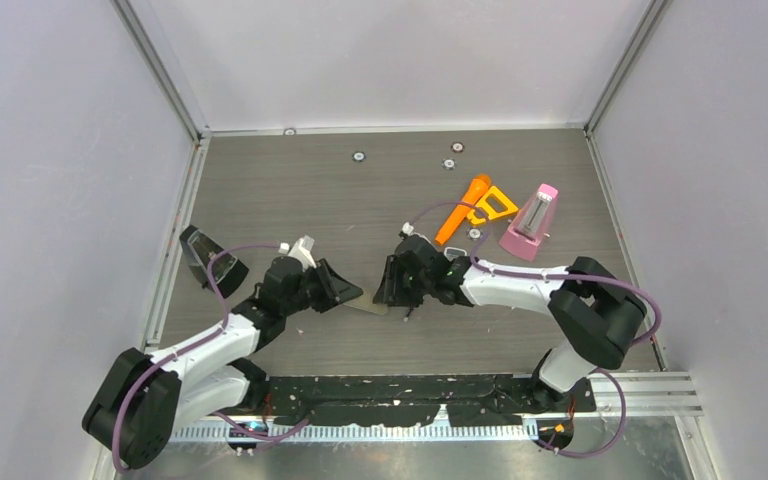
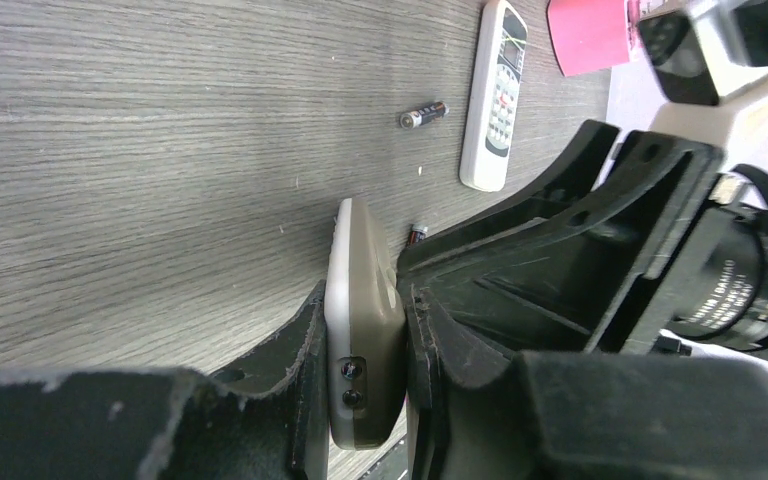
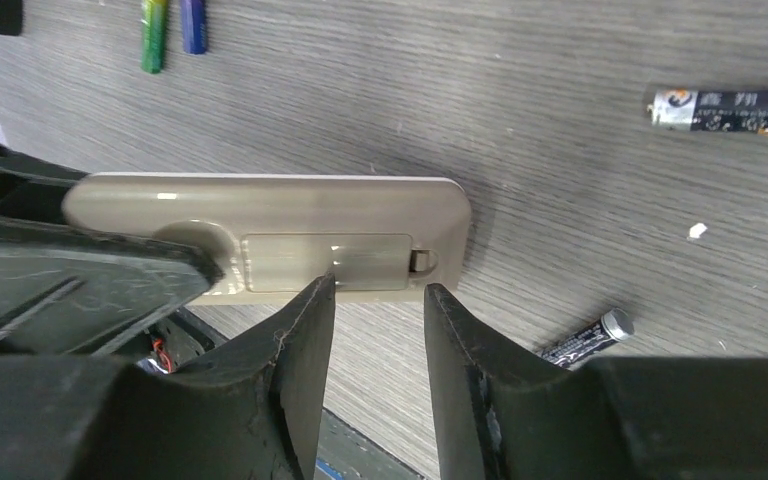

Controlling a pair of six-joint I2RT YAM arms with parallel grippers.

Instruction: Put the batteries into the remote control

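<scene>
1. Beige remote [image 3: 260, 235] pinched on edge by left gripper [image 2: 365, 335].
2. Right gripper [image 3: 380, 300] spread, tips at shut cover [image 3: 325, 262].
3. Nothing loaded: dark batteries [image 3: 728, 110] [image 3: 588, 340] loose at remote's 3 o'clock, green battery [image 3: 153, 35] and purple battery [image 3: 194, 25] at 11.

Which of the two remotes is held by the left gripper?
The beige remote, clamped on edge in the jaws of the left gripper. The white remote with buttons lies flat on the table, apart from it.
</scene>
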